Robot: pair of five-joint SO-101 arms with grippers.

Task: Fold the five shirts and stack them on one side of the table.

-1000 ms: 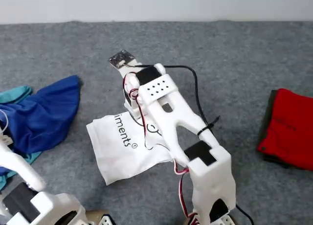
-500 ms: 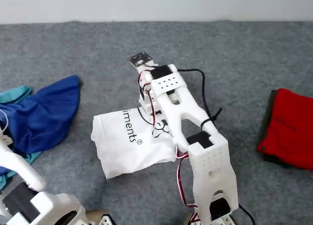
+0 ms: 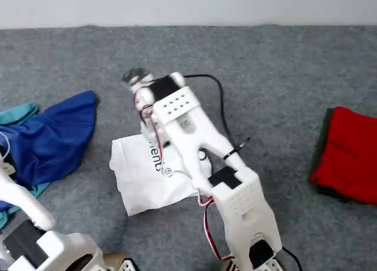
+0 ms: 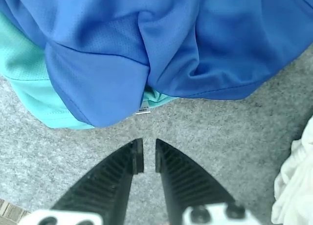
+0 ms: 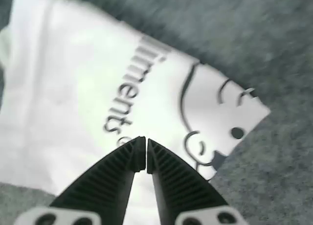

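Note:
A folded white shirt (image 3: pixel 144 177) with dark print lies on the grey table, mid-front. My right arm (image 3: pixel 194 135) stretches over it. In the right wrist view my right gripper (image 5: pixel 145 154) hangs shut just above the white shirt (image 5: pixel 73 88), holding nothing. A crumpled blue shirt (image 3: pixel 53 135) lies at the left on top of a teal shirt (image 3: pixel 20 113). My left gripper (image 4: pixel 145 157) is shut over bare table, just short of the blue shirt (image 4: pixel 171 39) and the teal shirt (image 4: pixel 24 73). A folded red shirt (image 3: pixel 347 153) rests on a dark one (image 3: pixel 323 135) at the right edge.
The left arm's base (image 3: pixel 35 235) stands at the front left corner. An edge of the white shirt (image 4: pixel 298 186) shows beside my left gripper. Grey table (image 3: pixel 283 76) lies open at the back and between the white and red shirts.
The right arm first drifted right, nudging the white shirt slightly that way, then swung back left over the shirt's printed side. The left arm has kept still.

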